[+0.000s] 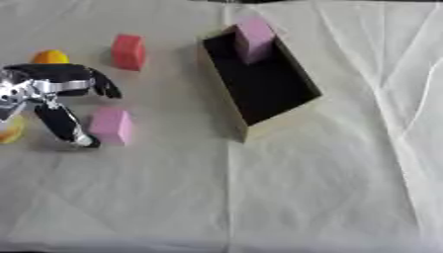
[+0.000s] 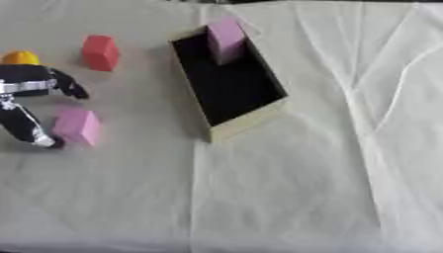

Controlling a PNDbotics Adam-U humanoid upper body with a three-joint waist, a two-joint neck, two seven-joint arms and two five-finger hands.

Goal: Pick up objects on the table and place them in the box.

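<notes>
The robot's left hand (image 1: 54,99) comes in from the left edge, spread wide: a long digit reaches down toward the cloth just left of a pink block (image 1: 112,125), while longer fingers (image 1: 106,85) hang out above it. The block stands on the table, touching or nearly touching that lower fingertip; nothing is closed round it, so I'd say the grasp is not yet made. Behind the hand sits an orange object (image 1: 49,56), and another orange-yellow shape (image 1: 9,131) peeks in at the left edge. A red block (image 1: 128,51) stands farther back, to the right of the orange one. Well to the right lies the box (image 1: 221,106), dark inside, with a second pink block (image 1: 253,37) already standing at its far end. The right hand is nowhere to be seen. The risk I see: closing from only one side could push the block over or slide it across the wrinkled white cloth (image 1: 329,188) instead of trapping it.
</notes>
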